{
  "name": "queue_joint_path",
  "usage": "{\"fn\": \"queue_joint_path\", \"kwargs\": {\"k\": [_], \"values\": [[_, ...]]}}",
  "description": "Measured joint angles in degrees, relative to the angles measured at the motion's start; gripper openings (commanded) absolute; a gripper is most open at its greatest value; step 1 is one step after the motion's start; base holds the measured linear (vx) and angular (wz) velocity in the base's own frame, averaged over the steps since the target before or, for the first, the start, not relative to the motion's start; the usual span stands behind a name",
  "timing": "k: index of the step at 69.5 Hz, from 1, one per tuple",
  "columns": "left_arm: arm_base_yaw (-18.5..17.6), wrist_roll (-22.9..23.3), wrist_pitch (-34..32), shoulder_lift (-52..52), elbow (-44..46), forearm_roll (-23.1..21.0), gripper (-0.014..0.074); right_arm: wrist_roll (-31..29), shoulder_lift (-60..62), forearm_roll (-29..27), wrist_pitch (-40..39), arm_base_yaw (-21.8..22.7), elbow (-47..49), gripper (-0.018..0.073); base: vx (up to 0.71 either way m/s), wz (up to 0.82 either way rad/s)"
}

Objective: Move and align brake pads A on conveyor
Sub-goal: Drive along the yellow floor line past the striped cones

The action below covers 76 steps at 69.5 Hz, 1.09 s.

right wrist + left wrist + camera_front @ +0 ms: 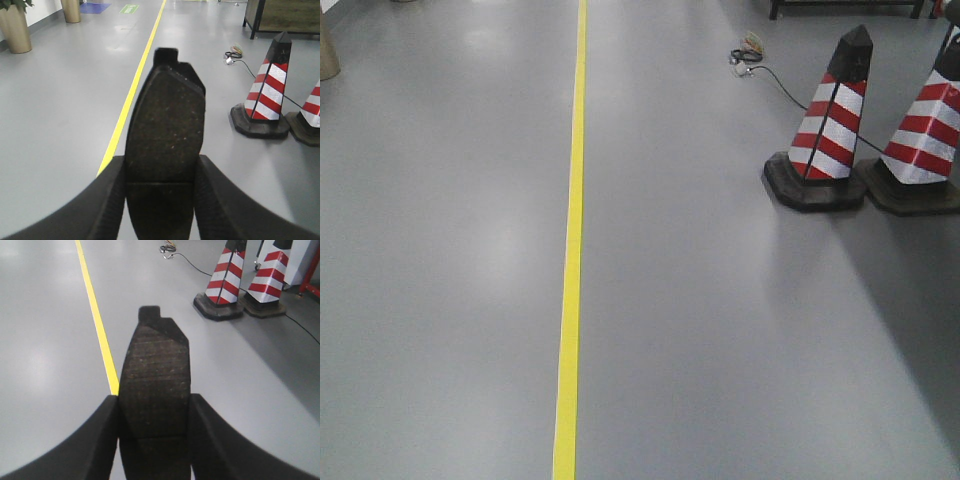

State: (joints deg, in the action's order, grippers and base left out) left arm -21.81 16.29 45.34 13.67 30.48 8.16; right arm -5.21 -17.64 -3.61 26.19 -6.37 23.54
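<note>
In the left wrist view my left gripper (154, 412) is shut on a dark grey brake pad (156, 375) that sticks out forward above the grey floor; a thin groove crosses the pad between the black fingers (100, 440). In the right wrist view my right gripper (160, 175) is likewise shut on a second brake pad (167, 125), its notched tab pointing away from me, with black fingers (220, 200) pressing both long edges. The conveyor is out of view in every frame. Neither gripper shows in the front view.
Grey floor (440, 250) with a yellow line (572, 250) running away from me. Two red-and-white striped cones (830, 125) (925, 130) stand at the right, with a black cable (770, 72) behind them. Brass planters (15, 27) stand far left; a dark bench (282, 15) stands far right.
</note>
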Motion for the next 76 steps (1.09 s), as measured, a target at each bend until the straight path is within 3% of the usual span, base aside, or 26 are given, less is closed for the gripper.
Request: {"fn": "queue_joint_path", "kwargs": {"k": [76], "values": [[0.00, 0.00, 0.00, 0.00, 0.00, 0.00, -0.0006, 0.00, 0.00, 0.00, 0.00, 0.00, -0.06, -0.0006, 0.75, 0.02]]}}
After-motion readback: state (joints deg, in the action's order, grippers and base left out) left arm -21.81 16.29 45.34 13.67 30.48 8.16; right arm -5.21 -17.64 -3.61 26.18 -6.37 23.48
